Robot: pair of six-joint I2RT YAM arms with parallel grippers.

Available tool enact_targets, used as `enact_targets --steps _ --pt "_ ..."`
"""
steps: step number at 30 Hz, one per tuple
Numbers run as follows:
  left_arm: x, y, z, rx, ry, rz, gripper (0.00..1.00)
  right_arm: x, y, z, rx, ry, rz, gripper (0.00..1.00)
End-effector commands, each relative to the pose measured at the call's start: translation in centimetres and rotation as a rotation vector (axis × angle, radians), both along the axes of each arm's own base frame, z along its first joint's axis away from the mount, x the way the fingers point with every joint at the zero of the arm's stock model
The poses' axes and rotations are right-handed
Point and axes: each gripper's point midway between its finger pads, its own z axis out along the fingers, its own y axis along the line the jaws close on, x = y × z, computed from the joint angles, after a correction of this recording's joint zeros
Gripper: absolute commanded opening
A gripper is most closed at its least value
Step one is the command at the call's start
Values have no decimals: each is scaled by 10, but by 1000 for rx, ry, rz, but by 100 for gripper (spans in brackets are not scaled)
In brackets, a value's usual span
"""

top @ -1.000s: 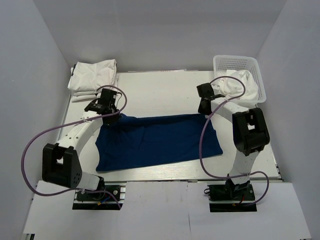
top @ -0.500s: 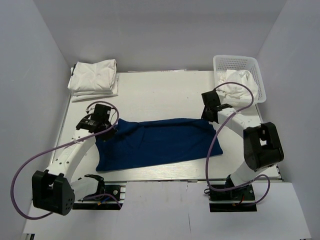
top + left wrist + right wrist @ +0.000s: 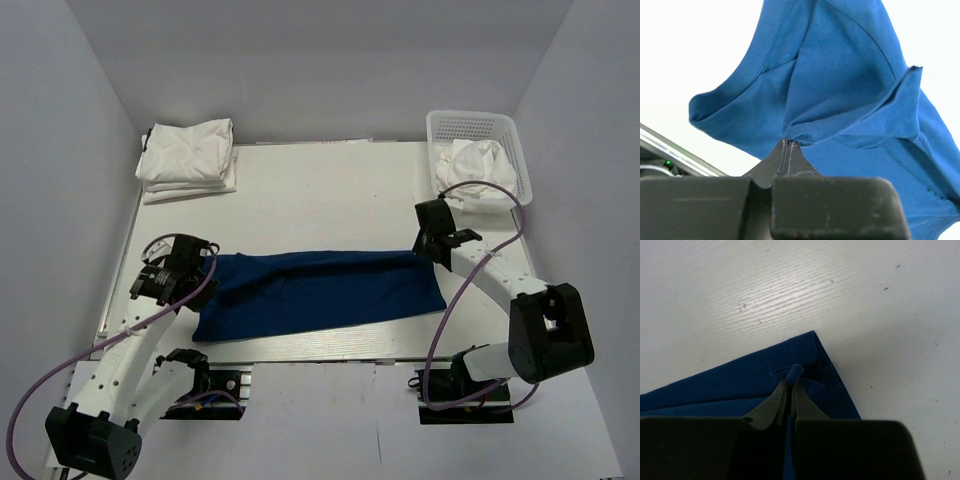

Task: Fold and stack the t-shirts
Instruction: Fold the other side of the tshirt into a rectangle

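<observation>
The royal blue t-shirt (image 3: pixel 320 292) lies stretched across the near middle of the table, its far edge folded toward me. My left gripper (image 3: pixel 203 262) is shut on the shirt's far left edge; in the left wrist view the jaws (image 3: pixel 788 144) pinch a bunched hem of blue cloth (image 3: pixel 840 85). My right gripper (image 3: pixel 428 252) is shut on the far right corner; the right wrist view shows a pinch of blue cloth (image 3: pixel 740 385) between its tips (image 3: pixel 789 382). A folded stack of white t-shirts (image 3: pixel 188 155) lies at the far left. Another white t-shirt (image 3: pixel 480 165) is crumpled in the basket.
A white plastic mesh basket (image 3: pixel 478 124) stands at the far right corner. White walls enclose the table on the left, back and right. The table's near edge (image 3: pixel 330 348) runs just below the blue shirt.
Both grippers have pulled the blue shirt's far edge toward me, folding it over. The shirt now looks narrower front to back. Both arms have drawn back.
</observation>
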Motion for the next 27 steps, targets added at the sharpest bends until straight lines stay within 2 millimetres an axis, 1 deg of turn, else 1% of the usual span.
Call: enact_targets --steps 1,2,3,4,5,6,7,8,9,10,11,12,13,14,15,16,17,18,19,20,21,22,23,24,25,26,27 --pt "-18 8 -9 6 51 75 0 -8 -7 -3 -6 4 -24 0" --pt "-19 4 -11 -13 57 67 0 -9 -8 -3 -5 6 -33 0" --pt "-25 -2 -20 -47 89 62 0 -13 -6 -7 9 25 -27 0" --pt "-29 -4 -25 -57 110 56 0 -22 -7 -16 4 55 -28 1" --pt "-37 -5 -34 -64 154 66 0 -24 -7 -19 13 61 -42 9" --pt "-43 -9 -37 -81 193 71 0 -27 -8 -19 17 63 -47 17" --pt "-55 -6 -43 -73 251 103 0 -32 -12 -25 2 76 -60 31" --pt "-60 -7 -44 -80 272 110 0 -32 -14 -23 1 69 -64 35" --pt "-60 -7 -44 -80 272 110 18 -32 -16 -21 -6 57 -70 40" --pt "-57 -8 -41 -84 262 110 36 -28 -17 -15 -14 37 -78 61" --pt "-54 -6 -37 -77 245 112 51 -26 -17 -11 -16 26 -77 77" --pt "-45 -6 -36 -75 210 113 70 -20 -15 -2 -9 5 -80 88" --pt "-37 -8 -28 -85 166 101 79 -20 -16 2 -18 4 -73 90" --pt "-29 -8 -22 -84 131 93 83 -12 -11 13 -3 -26 -61 90" --pt "-18 -11 -19 -90 87 74 85 -12 -11 14 -2 -28 -59 90" --pt "-12 -12 -13 -89 62 52 89 -10 -7 23 18 -52 -38 90" --pt "-6 -15 -11 -91 38 14 92 -9 -3 26 30 -70 -20 90" --pt "18 -22 -4 -103 -45 -36 100 -5 -1 29 25 -92 16 90" --pt "29 -26 -2 -87 -75 -112 100 -6 11 35 79 -112 69 90" --pt "37 -39 -4 -123 -88 -182 100 -3 15 33 93 -128 89 90" --pt "47 -46 -12 -132 -74 -224 100 0 19 35 107 -153 111 90" --pt "69 -56 -4 -152 -143 -261 100 -5 25 30 121 -124 144 90" --pt "75 -68 -7 -178 -143 -340 100 -7 30 27 135 -110 165 90" --pt "84 -70 -20 -167 -105 -351 100 -7 31 24 135 -98 178 90" --pt "90 -73 -28 -169 -94 -364 100 -8 31 23 129 -93 189 90" --pt "95 -73 -31 -151 -77 -390 100 -11 30 17 117 -74 194 90" --pt "98 -71 -38 -123 -53 -383 100 -12 31 15 119 -69 200 90"
